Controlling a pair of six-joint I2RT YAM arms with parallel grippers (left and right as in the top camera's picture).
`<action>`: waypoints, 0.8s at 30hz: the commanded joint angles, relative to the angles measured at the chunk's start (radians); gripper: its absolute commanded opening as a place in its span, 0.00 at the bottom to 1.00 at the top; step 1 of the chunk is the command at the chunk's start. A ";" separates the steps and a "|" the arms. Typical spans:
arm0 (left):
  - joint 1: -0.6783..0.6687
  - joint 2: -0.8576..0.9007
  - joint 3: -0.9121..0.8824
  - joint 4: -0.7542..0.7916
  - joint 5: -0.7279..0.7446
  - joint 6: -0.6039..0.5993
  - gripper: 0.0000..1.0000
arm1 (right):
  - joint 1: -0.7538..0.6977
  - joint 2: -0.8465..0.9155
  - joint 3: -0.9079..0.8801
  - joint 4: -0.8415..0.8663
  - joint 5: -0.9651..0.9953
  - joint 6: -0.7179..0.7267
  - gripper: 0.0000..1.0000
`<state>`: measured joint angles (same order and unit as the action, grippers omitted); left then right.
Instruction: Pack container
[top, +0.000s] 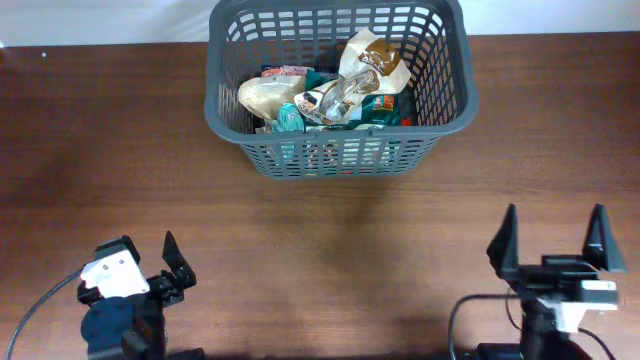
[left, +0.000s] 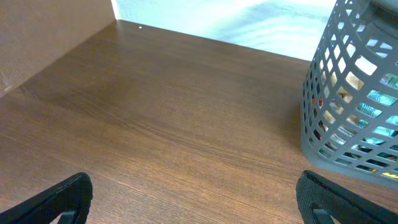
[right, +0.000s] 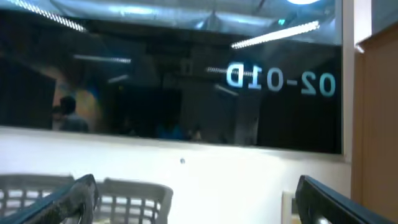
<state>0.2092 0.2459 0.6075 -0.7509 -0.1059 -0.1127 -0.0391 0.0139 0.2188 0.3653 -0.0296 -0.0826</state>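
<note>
Many snack packets (top: 335, 98) in grey container (top: 340, 158)

One container (top: 340, 158) stands on one table (top: 120, 150). Inside lie roughly half a dozen snack packets (top: 368, 58), overlapping too much for an exact count. Two grippers show: the left gripper (top: 148, 252) and the right gripper (top: 554, 226).
</note>
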 joint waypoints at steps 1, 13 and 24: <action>-0.005 -0.005 -0.007 0.002 -0.007 0.013 0.99 | 0.005 -0.010 -0.106 0.052 0.024 -0.019 0.99; -0.005 -0.005 -0.007 0.002 -0.007 0.013 0.99 | 0.007 -0.010 -0.213 -0.126 0.014 -0.018 0.99; -0.005 -0.005 -0.007 0.002 -0.007 0.013 0.99 | 0.007 -0.010 -0.213 -0.440 -0.022 -0.014 0.99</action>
<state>0.2092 0.2459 0.6067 -0.7513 -0.1059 -0.1127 -0.0391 0.0143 0.0101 -0.0689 -0.0387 -0.0902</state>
